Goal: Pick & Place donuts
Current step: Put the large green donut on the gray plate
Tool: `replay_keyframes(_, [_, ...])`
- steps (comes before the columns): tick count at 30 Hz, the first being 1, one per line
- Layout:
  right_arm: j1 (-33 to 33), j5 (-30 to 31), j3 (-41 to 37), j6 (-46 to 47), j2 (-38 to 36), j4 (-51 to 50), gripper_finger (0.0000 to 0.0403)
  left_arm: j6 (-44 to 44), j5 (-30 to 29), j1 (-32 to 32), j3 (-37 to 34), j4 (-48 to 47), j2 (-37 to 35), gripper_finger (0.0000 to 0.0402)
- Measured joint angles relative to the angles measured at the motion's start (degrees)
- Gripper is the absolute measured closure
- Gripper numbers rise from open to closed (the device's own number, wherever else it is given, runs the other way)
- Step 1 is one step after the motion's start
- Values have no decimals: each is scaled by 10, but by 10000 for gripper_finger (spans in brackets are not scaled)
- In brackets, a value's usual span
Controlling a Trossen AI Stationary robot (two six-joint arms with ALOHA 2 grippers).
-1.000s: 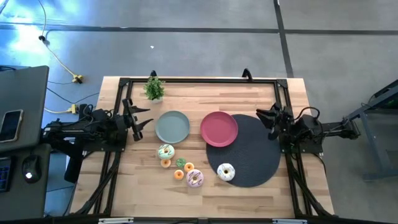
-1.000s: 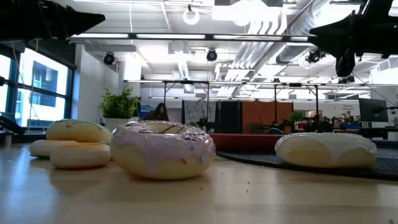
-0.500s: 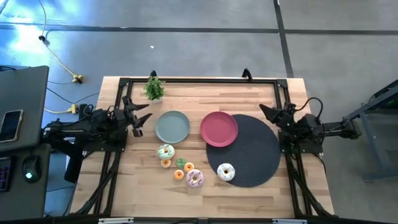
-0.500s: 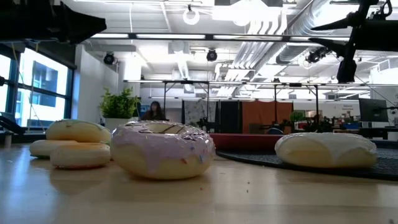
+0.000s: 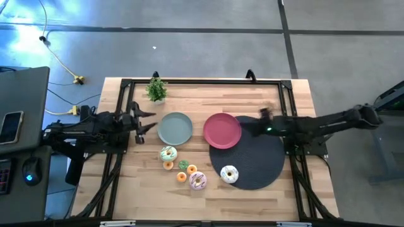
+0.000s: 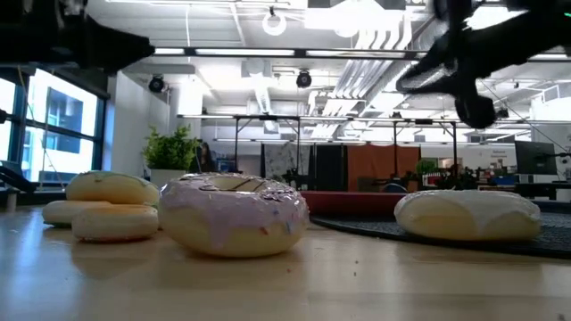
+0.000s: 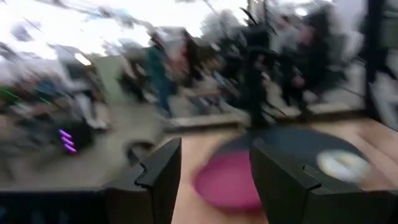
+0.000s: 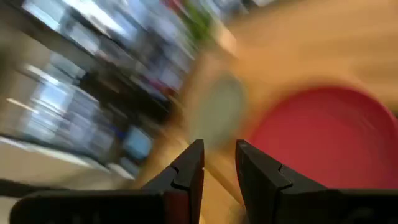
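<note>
Wooden surface [image 5: 139, 189], catalogued from the lower edge of the high view upward.

Donuts, none yet lifted: pink-iced donut [image 5: 197, 181] low centre, largest in the low view [image 6: 234, 214]; small orange donut [image 5: 182, 177] just left of it; white-iced donut [image 5: 229, 174] lying on the lower part of the black mat [image 5: 255, 154]; small green donut [image 5: 183, 165] and a second orange donut [image 5: 168, 165] above; pale green iced donut [image 5: 168, 153] topmost of the cluster, just below the grey-green plate [image 5: 175, 128]; the cluster sits within reach of either arm, judged convenient for a pick.

Plates: grey-green plate and pink plate [image 5: 222, 130] side by side mid-frame, both bare; likely the places to set donuts down.

Left tool [image 5: 142, 121]: at the left of the frame beside the grey-green plate, fingers spread, grasping nothing.

Right tool [image 5: 252, 125]: reaching in from the right over the mat's upper edge near the pink plate; fingers parted by a narrow gap in its wrist view [image 8: 219, 163], nothing between them.

Potted plant [image 5: 156, 89]: upper left corner of the surface, clear of the work.
</note>
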Motion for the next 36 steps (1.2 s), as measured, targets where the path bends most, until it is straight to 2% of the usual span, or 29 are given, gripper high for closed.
replay_keyframes(2, [0,-40,46,9,70,-98,320,-25,31,0,0,-47,0,220])
replay_keyframes(4, [0,-77,82,14,124,-151,320,-48,58,0,0,-88,0,220])
replay_keyframes(10, [2,-143,145,-15,207,-129,320,-88,120,0,0,-148,0,220])
replay_keyframes(13, [12,-136,164,-50,215,-131,320,-90,131,0,0,-148,0,220])
replay_keyframes(17, [22,-140,175,-51,215,-132,307,-90,131,0,0,-149,0,220])
replay_keyframes(25, [27,-180,169,-45,215,-124,192,-105,116,0,0,-149,2,220])
replay_keyframes(27, [27,-184,169,-56,215,-108,175,-115,109,0,0,-145,13,220])
replay_keyframes(32, [55,-180,176,-130,215,-101,174,-114,91,-1,9,-75,79,220])
replay_keyframes(36, [80,-184,182,-172,215,-113,184,-79,100,-28,64,-84,183,220])
